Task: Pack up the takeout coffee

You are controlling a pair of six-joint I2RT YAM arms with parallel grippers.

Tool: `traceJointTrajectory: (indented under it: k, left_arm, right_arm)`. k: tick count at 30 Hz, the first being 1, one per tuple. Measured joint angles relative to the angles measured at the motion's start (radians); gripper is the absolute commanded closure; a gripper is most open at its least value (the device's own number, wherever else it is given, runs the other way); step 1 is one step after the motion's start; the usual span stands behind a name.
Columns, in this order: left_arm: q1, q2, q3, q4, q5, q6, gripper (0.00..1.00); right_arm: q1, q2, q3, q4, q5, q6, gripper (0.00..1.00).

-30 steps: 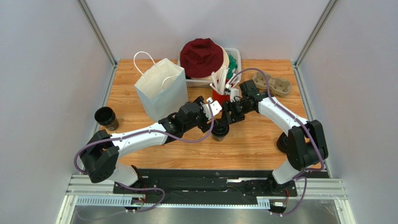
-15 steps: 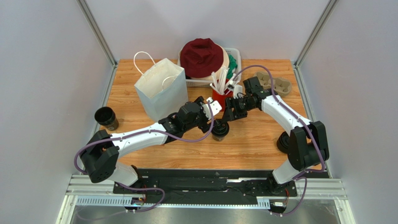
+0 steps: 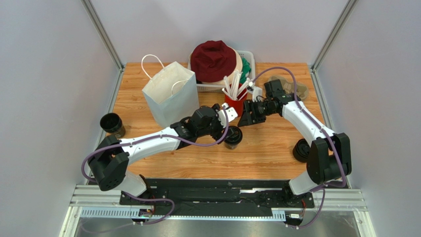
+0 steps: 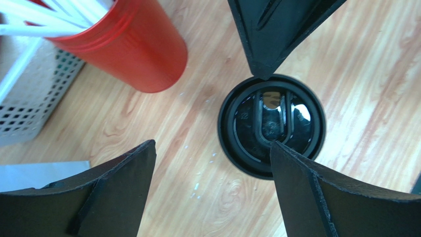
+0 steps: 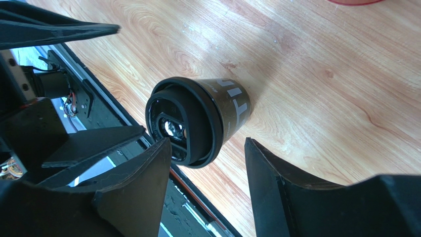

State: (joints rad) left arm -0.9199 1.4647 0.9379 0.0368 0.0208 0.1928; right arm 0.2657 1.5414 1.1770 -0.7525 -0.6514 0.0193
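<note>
The takeout coffee [image 3: 232, 137] is a dark brown cup with a black lid, standing upright on the wooden table near the middle. My left gripper [image 3: 229, 125] hovers just above it, open. In the left wrist view the lid [image 4: 272, 126] lies under the right finger, mostly outside the gap of the left gripper [image 4: 211, 144]. My right gripper [image 3: 245, 118] is open just behind the cup, apart from it. In the right wrist view the cup [image 5: 197, 121] sits beyond the tips of the right gripper [image 5: 206, 140], with nothing between them.
A red cup of white straws [image 3: 234, 101] stands right behind the coffee. A white paper bag [image 3: 170, 94] stands at the back left. Also here are a basket [image 3: 249, 59] with a maroon hat, a cardboard cup carrier [image 3: 296, 89], a lidless black cup [image 3: 112, 124] and a black ringed item [image 3: 300, 149].
My right gripper has drawn back from the cup toward the far right. My left gripper has edged right, over the cup. The cup has not moved.
</note>
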Motion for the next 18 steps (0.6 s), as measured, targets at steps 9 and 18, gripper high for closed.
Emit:
traceJointTrajectory:
  k: [9,18]
  left_arm:
    - [0.064,0.037,0.076,-0.081,0.167,-0.076,0.01]
    - [0.159,0.1,0.118,-0.159,0.454,-0.153,0.01]
  right_arm:
    - [-0.057,-0.101,-0.002,-0.038,-0.019,-0.04,0.41]
    - [-0.137,-0.18,-0.02,-0.079,-0.063,-0.077,0.41]
